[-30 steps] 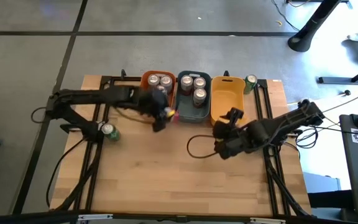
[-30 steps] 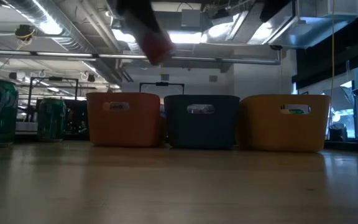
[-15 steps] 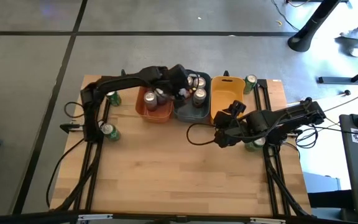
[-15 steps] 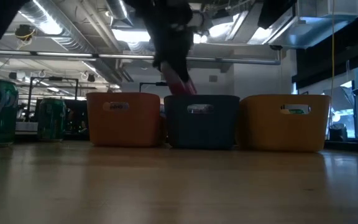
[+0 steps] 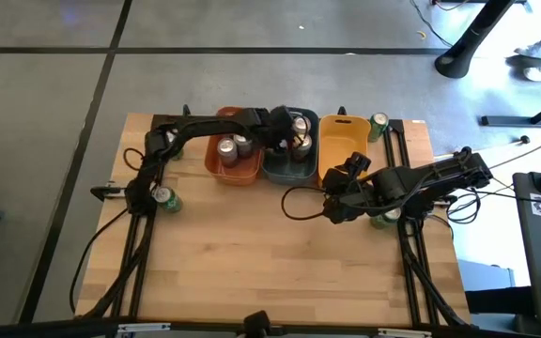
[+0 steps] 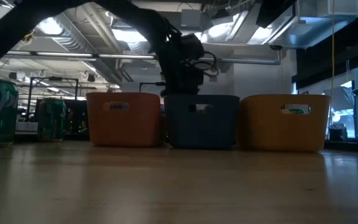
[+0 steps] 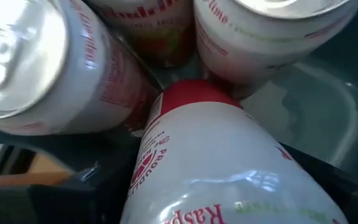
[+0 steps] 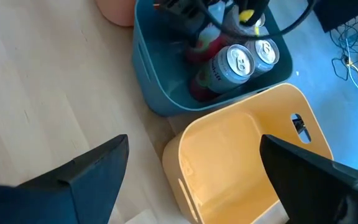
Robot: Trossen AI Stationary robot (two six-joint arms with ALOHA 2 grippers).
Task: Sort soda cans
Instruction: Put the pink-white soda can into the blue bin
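My left gripper reaches down into the grey-blue bin, shut on a silver-white soda can with a red end. Other silver-white cans stand close around it in that bin. At least four more cans sit in the orange bin. Green cans stand on the table at the left, to the right of the yellow bin and beside the right arm. My right gripper hovers open over the table in front of the empty yellow bin. My left gripper holds the silver-white can by its body, pinched between the two fingers. It comes from above, slanting in from the table's left. The can lies along the fingers, its red end pointing away between the standing cans.
The three bins stand side by side near the far edge: orange, grey-blue, yellow. Dark rails run along both table sides. A black cable loops in front of the right gripper. Bare wood lies toward the near edge.
My left gripper has carried the can from in front of the orange bin toward the table's far right. It has then come down into the grey-blue bin, staying shut on the can. My right gripper has shifted slightly toward the yellow bin.
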